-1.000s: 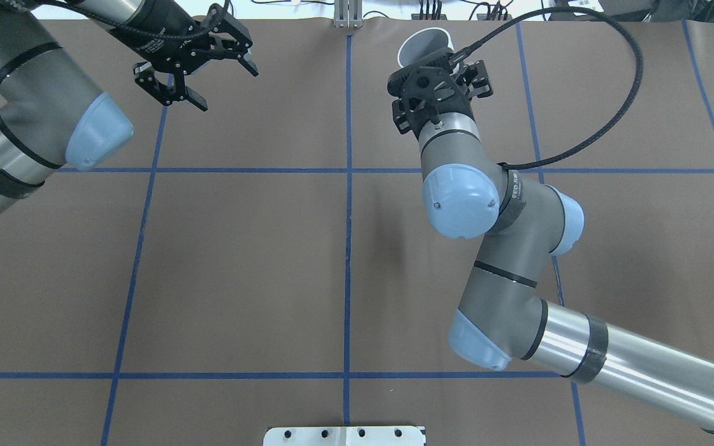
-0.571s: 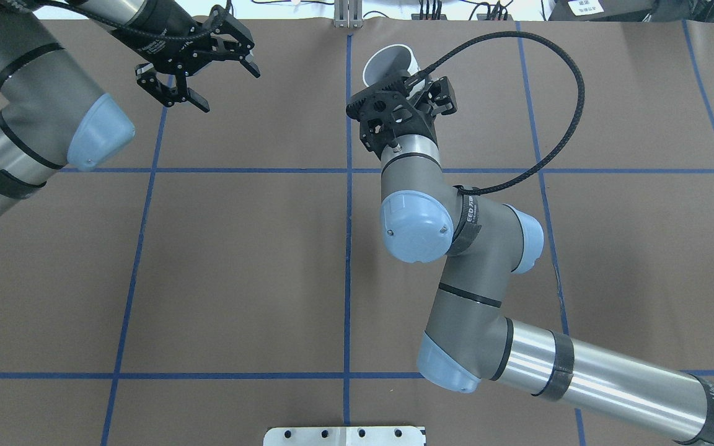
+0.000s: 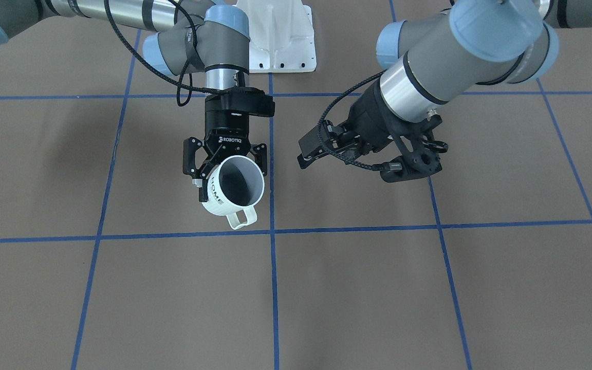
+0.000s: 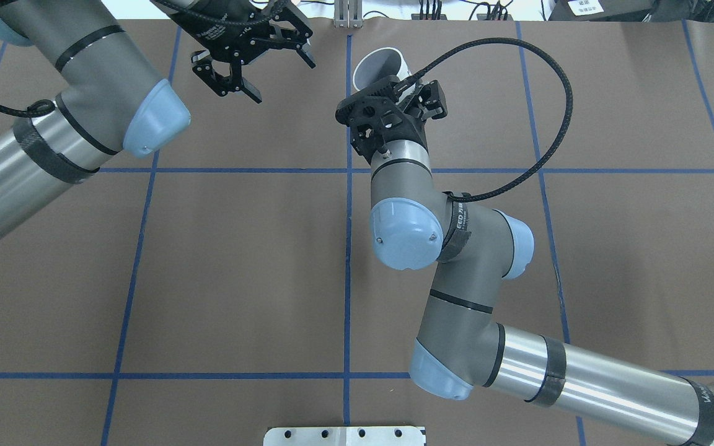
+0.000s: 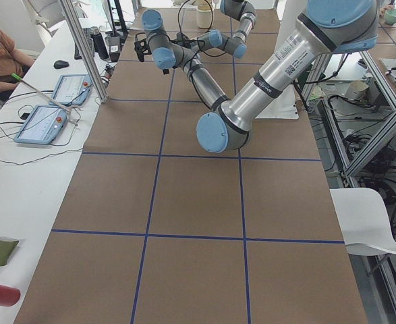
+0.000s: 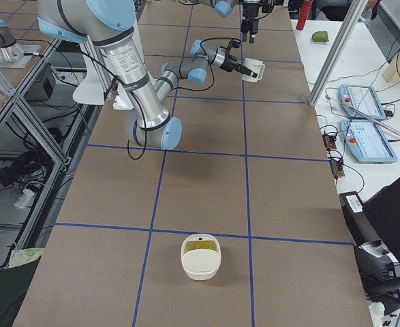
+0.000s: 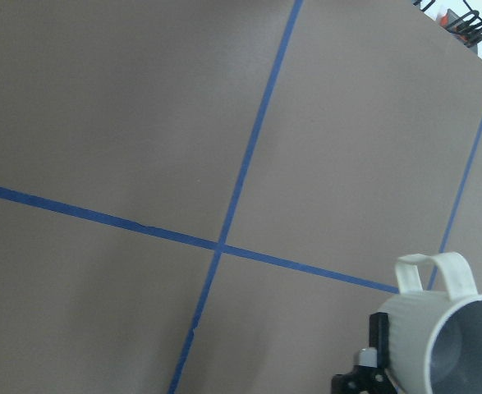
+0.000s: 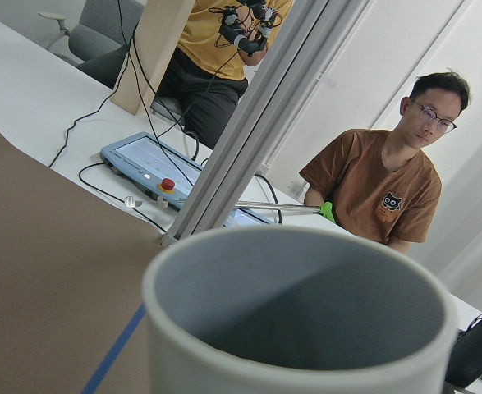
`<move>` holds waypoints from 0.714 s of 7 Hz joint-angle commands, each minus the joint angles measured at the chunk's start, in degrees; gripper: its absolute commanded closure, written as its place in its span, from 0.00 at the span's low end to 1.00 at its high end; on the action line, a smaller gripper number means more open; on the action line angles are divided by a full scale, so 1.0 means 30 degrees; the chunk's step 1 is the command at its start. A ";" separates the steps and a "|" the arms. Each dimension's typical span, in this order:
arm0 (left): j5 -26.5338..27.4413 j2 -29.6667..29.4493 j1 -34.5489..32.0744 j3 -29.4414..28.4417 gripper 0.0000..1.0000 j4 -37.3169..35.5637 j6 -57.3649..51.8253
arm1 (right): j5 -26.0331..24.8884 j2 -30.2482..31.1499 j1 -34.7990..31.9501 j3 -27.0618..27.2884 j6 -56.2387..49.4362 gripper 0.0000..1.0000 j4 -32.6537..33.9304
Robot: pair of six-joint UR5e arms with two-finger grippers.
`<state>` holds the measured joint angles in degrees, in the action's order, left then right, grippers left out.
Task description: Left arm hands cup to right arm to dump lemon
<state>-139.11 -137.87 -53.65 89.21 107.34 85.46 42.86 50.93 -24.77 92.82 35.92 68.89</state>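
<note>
Brown paper covers the counter [image 4: 239, 260], and blue tape [image 4: 347, 279] rules it into large squares. Nearest the camera at the robot's right end, we see a white container [image 6: 200, 259] standing alone on the paper. A yellowish patch shows at its far inner edge, too small for us to name.

Farther along, the right arm [image 6: 131, 68] stretches across the counter toward the operators' side. The right fingers [image 3: 203, 190] are clamped on the cup [image 3: 234, 180], one against each side of its outer wall. The cup hangs clear of the counter, just to the robot's right of the central tape line. It is tipped well over, so that its mouth faces away from the robot. Its handle [image 3: 242, 217] sits on the low side, and the black HOME lettering [image 3: 216, 191] runs beside one finger. What we see of the inside is grey and shadowed, so we cannot tell whether the lemon lies in it.

Beyond the cup, across the central line, the left arm [image 4: 84, 93] holds the left fingers [image 4: 246, 91] spread wide, gripping nothing. They are near the cup but apart from it. The left wrist camera catches the cup [image 7: 442, 336] at the lower corner of its view.

Past the cup's rim [image 8: 306, 238], the right wrist camera shows an aluminium post [image 8: 257, 123] and a control pendant [image 8: 154, 168] on a white desk. Farther back sits a man in a brown T-shirt [image 8: 380, 185].
</note>
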 commanded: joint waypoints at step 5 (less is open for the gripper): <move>0.0225 -0.2763 0.0626 -0.4475 0.02 0.2384 -0.0011 | -0.0047 0.0043 0.0258 -0.0001 0.0069 0.82 -0.0112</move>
<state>-138.65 -145.75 -51.89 78.71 111.06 85.43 42.72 51.00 -24.03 92.81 36.14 68.66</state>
